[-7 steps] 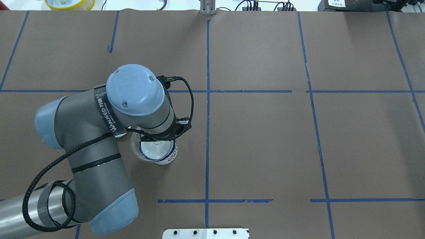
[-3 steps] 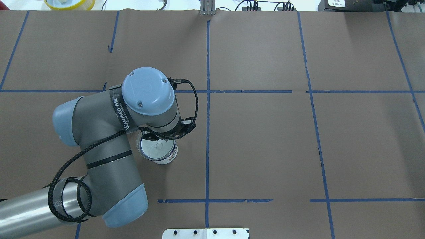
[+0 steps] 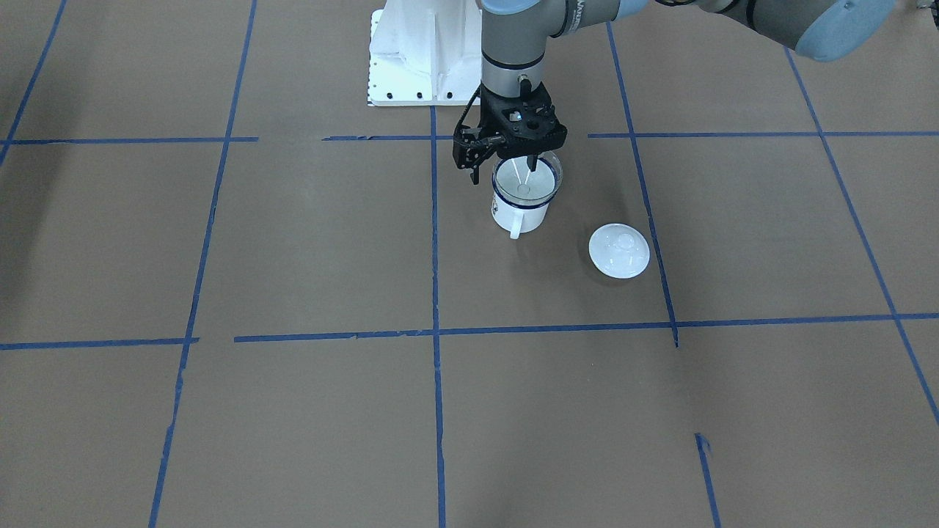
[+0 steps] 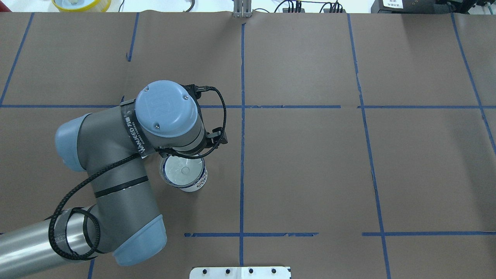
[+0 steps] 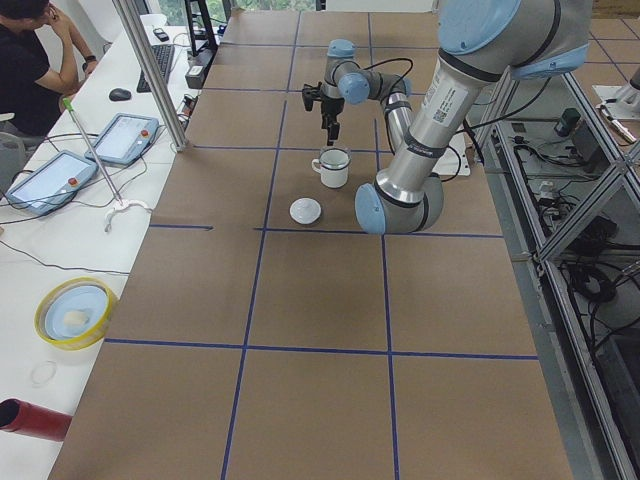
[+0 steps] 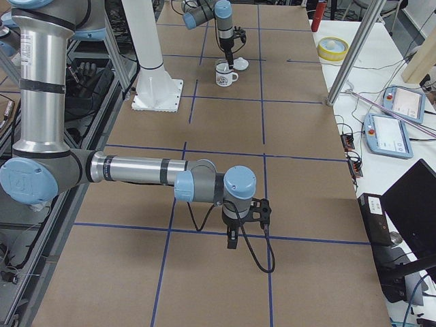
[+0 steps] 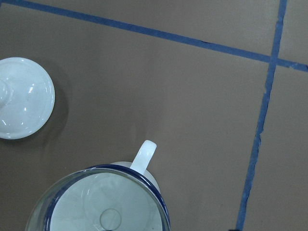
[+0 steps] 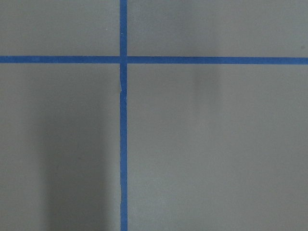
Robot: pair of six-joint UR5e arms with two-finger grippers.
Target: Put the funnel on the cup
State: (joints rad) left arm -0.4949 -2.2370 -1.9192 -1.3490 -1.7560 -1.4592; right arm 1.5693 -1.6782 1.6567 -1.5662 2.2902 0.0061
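The cup [image 3: 519, 214], a white mug with a dark blue rim, stands near the table's middle with its handle toward the operators' side. The clear funnel [image 3: 525, 188] sits in the cup's mouth, and its rim overhangs the cup a little. Both show at the bottom of the left wrist view, the funnel [image 7: 106, 207] inside the cup [image 7: 144, 155]. My left gripper [image 3: 502, 174] hangs just above the cup with its fingers spread, holding nothing. My right gripper [image 6: 231, 243] points down at bare table far away; I cannot tell whether it is open.
A round white knobbed lid [image 3: 618, 251] lies on the table beside the cup, also in the left wrist view [image 7: 21, 98]. The robot's white base plate [image 3: 422, 55] stands behind the cup. Blue tape lines cross the brown table cover.
The left arm carried the funnel to the right until it sat centred on the cup. The arm has since opened its gripper, and the funnel stays on the cup.
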